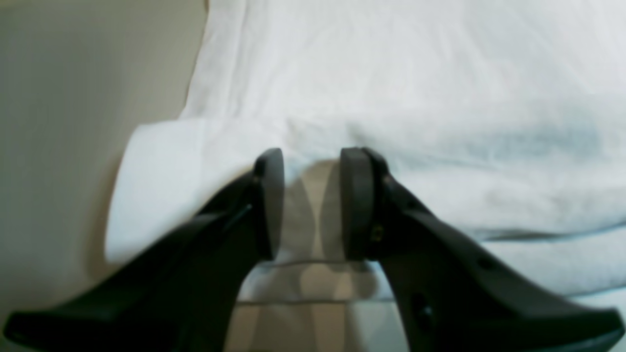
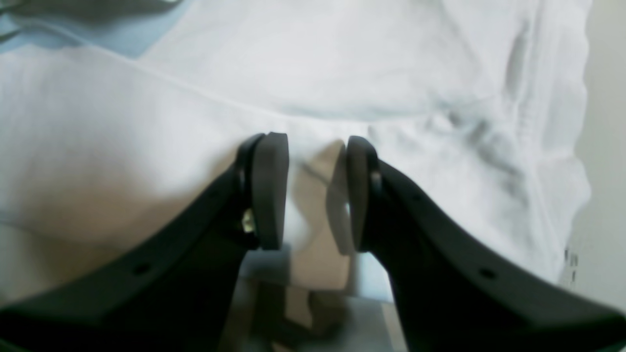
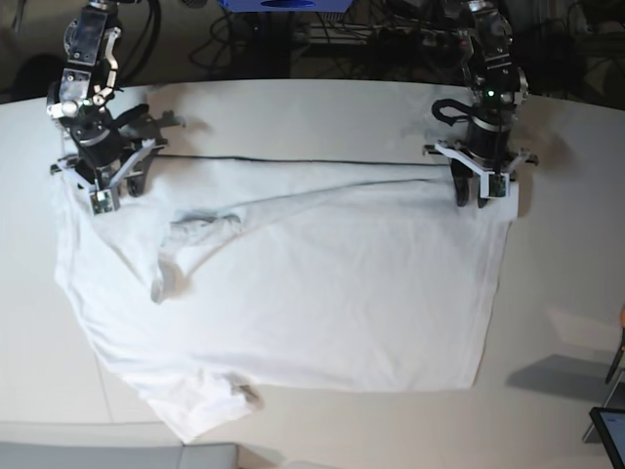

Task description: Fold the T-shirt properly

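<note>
I have the T-shirt (image 3: 322, 293) lying spread across the pale counter (image 3: 557, 332), mostly flat but wrinkled, with a bunched fold of cloth near its middle-left in the base view and a sleeve crumpled at the near edge. My left pincer (image 3: 471, 198) sits at the far corner of the garment on the right side of the base view, pointing down at the cloth edge. From its wrist camera the left pincer (image 1: 311, 203) shows its two dark pads set apart with a moderate gap, and the T-shirt (image 1: 415, 98) fills the view beyond them; white fabric lies right at the tips, with what looks like cloth between the pads, but the picture is too blurred for me to say whether it is gripped or only touched. My right pincer (image 3: 109, 193) stands at the opposite far corner, on the left of the base view, also over the shirt's edge. In its wrist view the right pincer (image 2: 317, 190) likewise has its pads parted by a middling gap, with the T-shirt (image 2: 342, 63) creased ahead of it and a hem ridge running down the right side; again I cannot tell whether cloth is pinched.
</note>
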Controlling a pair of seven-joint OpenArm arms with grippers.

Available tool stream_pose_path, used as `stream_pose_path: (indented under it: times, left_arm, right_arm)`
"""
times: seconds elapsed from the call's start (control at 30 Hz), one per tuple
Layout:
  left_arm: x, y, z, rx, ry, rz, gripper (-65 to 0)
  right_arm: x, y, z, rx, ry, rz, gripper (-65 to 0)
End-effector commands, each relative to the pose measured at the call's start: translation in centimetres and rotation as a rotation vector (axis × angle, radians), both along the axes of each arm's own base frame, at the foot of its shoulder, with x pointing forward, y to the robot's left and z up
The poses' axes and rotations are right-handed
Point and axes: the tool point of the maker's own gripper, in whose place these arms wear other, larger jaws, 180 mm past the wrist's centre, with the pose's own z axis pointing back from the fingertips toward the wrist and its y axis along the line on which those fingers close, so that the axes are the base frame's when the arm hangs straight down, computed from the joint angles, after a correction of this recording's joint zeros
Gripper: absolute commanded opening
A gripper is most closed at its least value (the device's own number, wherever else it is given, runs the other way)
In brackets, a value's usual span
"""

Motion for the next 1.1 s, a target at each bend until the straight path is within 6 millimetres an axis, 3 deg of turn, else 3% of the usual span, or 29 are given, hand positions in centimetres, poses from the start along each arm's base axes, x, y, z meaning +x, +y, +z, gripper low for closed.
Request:
stream_pose_path:
  times: [0.0, 0.3, 0.4, 0.6, 0.8, 0.93, 1.07]
  left_arm:
    - [-0.4, 0.2, 0.2, 0.019, 0.012, -0.002, -45.7]
    - [-2.6, 0.1, 0.4, 0.035, 0.032, -0.015, -45.7]
    - [-2.4, 0.0, 1.0, 0.044, 0.019, -0.02, -45.7]
    - [-1.8, -0.5, 3.9, 0.075, -0.048, -0.043, -45.7]
    - [-0.8, -0.7, 6.4, 0.102, -0.089, -0.05, -45.7]
    - [-1.0, 0.2, 8.3, 0.131, -0.102, -0.013, -45.7]
    - [-2.1, 2.7, 8.9, 0.145, -0.107, 0.083, -46.5]
  right_arm:
    - [-1.0, 0.0, -0.5, -0.016, 0.042, 0.009, -44.7]
    - [-4.3, 0.5, -0.1, -0.024, 0.067, 0.009, -44.7]
    - [-4.8, -0.5, 0.3, -0.04, 0.064, -0.014, -44.7]
    - [-4.2, -0.6, 1.5, -0.054, 0.031, -0.009, -44.7]
    - [-2.1, -0.1, 5.5, -0.081, -0.089, 0.015, -44.7]
    - [-2.3, 1.6, 5.5, -0.061, -0.08, 0.108, -44.7]
    - [-3.5, 6.1, 4.8, 0.023, -0.054, 0.248, -45.1]
